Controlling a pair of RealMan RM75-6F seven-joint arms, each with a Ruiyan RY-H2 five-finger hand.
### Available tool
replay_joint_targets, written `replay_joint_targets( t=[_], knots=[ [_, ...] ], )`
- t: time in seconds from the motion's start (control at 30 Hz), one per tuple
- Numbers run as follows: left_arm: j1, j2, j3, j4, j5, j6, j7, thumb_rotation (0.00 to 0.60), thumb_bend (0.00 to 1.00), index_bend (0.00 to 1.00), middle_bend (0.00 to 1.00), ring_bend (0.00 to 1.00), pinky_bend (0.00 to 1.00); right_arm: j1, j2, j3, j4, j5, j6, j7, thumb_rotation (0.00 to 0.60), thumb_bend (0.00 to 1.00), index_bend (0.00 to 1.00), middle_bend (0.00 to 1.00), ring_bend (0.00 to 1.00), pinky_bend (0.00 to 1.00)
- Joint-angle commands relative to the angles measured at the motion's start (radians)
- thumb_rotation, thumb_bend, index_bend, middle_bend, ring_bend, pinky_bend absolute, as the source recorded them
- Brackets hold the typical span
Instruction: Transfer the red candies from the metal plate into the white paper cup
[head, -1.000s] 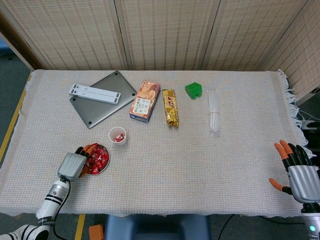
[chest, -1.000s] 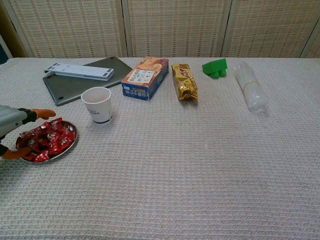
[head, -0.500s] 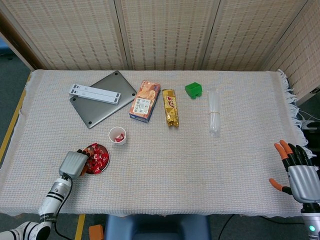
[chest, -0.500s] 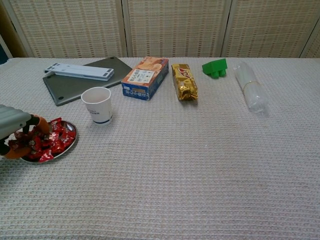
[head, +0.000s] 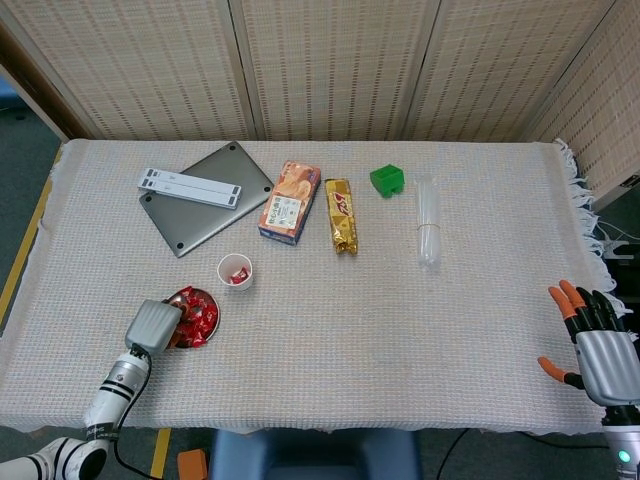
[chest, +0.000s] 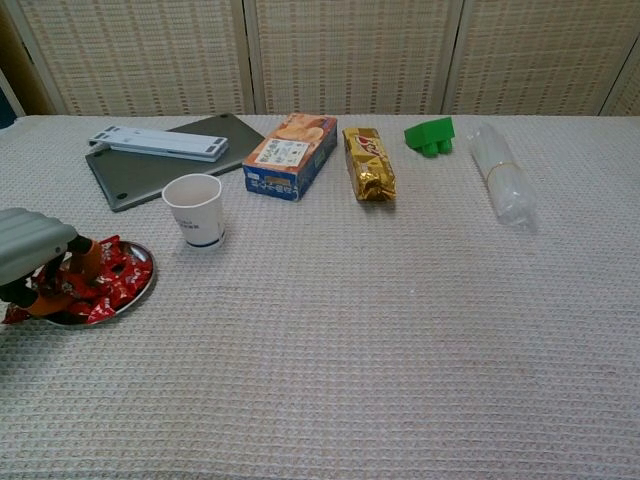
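Woven-cloth worktop (head: 400, 330) before wicker screens. Left hand (head: 152, 325) down in metal plate (chest: 140, 293), fingers curled into red candies (chest: 112, 281) — cannot tell if clenched on one. Right hand (head: 598, 352) released, idle. Paper cup (chest: 195, 209) just beyond. Light, crinkly, slippery wrappers — best pinched by twisted ends.

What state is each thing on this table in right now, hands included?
Left hand: fingers down in the red candies, grip unclear.
Metal plate: holds candies.
White paper cup: upright, candy inside.
Laptop: closed.
Biscuit box: lying flat.
Right hand: open, empty.
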Motion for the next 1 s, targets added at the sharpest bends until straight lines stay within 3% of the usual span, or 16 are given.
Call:
replay_joint_targets(
  t=[0.03, 0.3, 0.53, 1.0],
  knots=[
    [-0.002, -0.004, 0.0, 0.008, 0.006, 0.001, -0.003, 0.6, 0.4, 0.56, 0.54, 0.54, 1.0, 0.0, 0.0, 0.0, 0.0, 0.001, 0.0, -0.001, 0.6, 0.06, 0.0, 0.0, 0.0, 0.0],
    [0.001, -0.009, -0.009, 0.017, 0.035, 0.037, -0.016, 0.6, 0.54, 0.67, 0.68, 0.63, 1.0, 0.0, 0.001, 0.002, -0.001, 0.003, 0.0, 0.0, 0.6, 0.06, 0.0, 0.0, 0.0, 0.0],
    [0.004, -0.022, -0.013, 0.043, 0.045, 0.047, -0.034, 0.6, 0.74, 0.74, 0.76, 0.67, 1.0, -0.002, 0.002, 0.001, -0.001, 0.0, 0.004, 0.003, 0.6, 0.06, 0.0, 0.0, 0.0, 0.0],
    [-0.01, 0.048, -0.071, -0.034, 0.07, 0.101, -0.075, 0.6, 0.78, 0.75, 0.77, 0.68, 1.0, -0.003, 0.003, 0.003, 0.0, 0.002, 0.006, 0.007, 0.6, 0.06, 0.0, 0.0, 0.0, 0.0]
  ],
)
